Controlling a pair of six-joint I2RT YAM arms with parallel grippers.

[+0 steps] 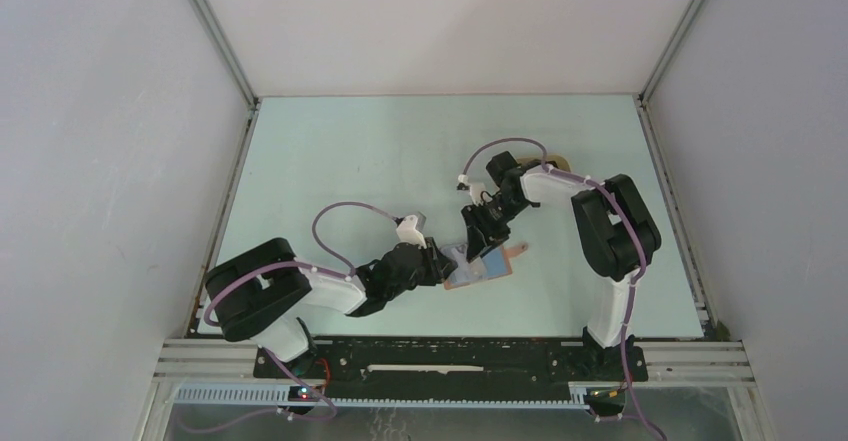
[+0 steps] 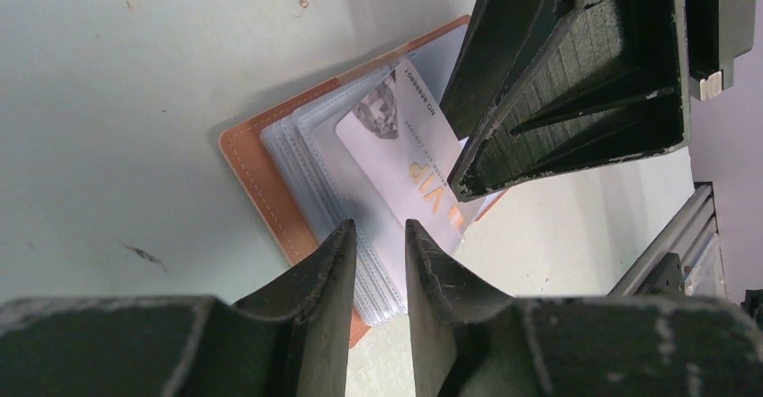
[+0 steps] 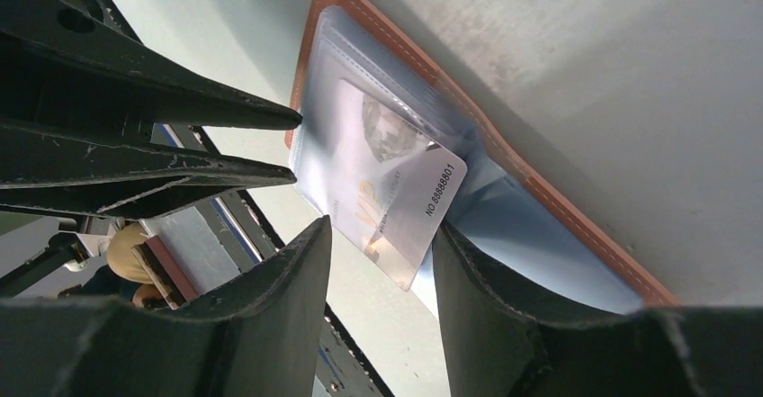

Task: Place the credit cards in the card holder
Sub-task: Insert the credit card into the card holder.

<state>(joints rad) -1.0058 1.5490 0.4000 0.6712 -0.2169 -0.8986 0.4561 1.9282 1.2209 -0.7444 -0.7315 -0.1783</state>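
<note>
We find holder [image 1: 481, 270] open near tabletop [image 1: 350, 161] near edge, centre. One card [image 2: 405, 145] part-way into sleeve [image 2: 337, 158], not seated; other cards not visible. Jaws: left gripper [image 2: 380, 228] narrow at sleeve edge, right gripper [image 3: 380, 230] straddling card end; grip unclear.

The brown holder [image 2: 252, 172] lies open and flat on the table [image 2: 135, 73], pale clear sleeves [image 2: 306, 154] facing up, with a white VIP card [image 2: 400, 149] partly tucked into one, its corner sticking out
</note>
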